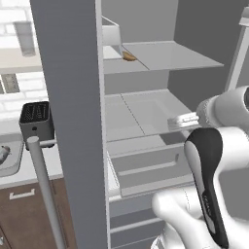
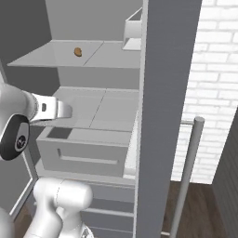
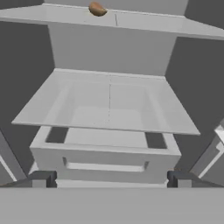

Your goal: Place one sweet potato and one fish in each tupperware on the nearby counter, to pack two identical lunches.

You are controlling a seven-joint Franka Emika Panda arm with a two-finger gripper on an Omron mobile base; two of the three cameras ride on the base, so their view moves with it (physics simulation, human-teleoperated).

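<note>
A brown sweet potato (image 1: pixel 129 56) (image 2: pixel 78 51) (image 3: pixel 97 8) lies on the upper shelf of the open fridge. My gripper (image 3: pixel 110 179) (image 1: pixel 171 122) (image 2: pixel 69 111) is open and empty. It hovers in front of the middle shelf, below the potato and aimed into the fridge. A pale grey tupperware (image 1: pixel 10 168) rests on the off-white counter (image 1: pixel 46 168) at the far left. A small grey shape lies in it at the frame's edge, too cut off to tell whether it is a fish.
The open fridge door (image 1: pixel 73 121) (image 2: pixel 162 116) with its bar handle (image 1: pixel 46 194) (image 2: pixel 188 176) stands between fridge and counter. A black toaster (image 1: pixel 36 119) sits on the counter. A grey drawer (image 1: pixel 146 168) (image 3: pixel 105 159) juts out under the middle shelf.
</note>
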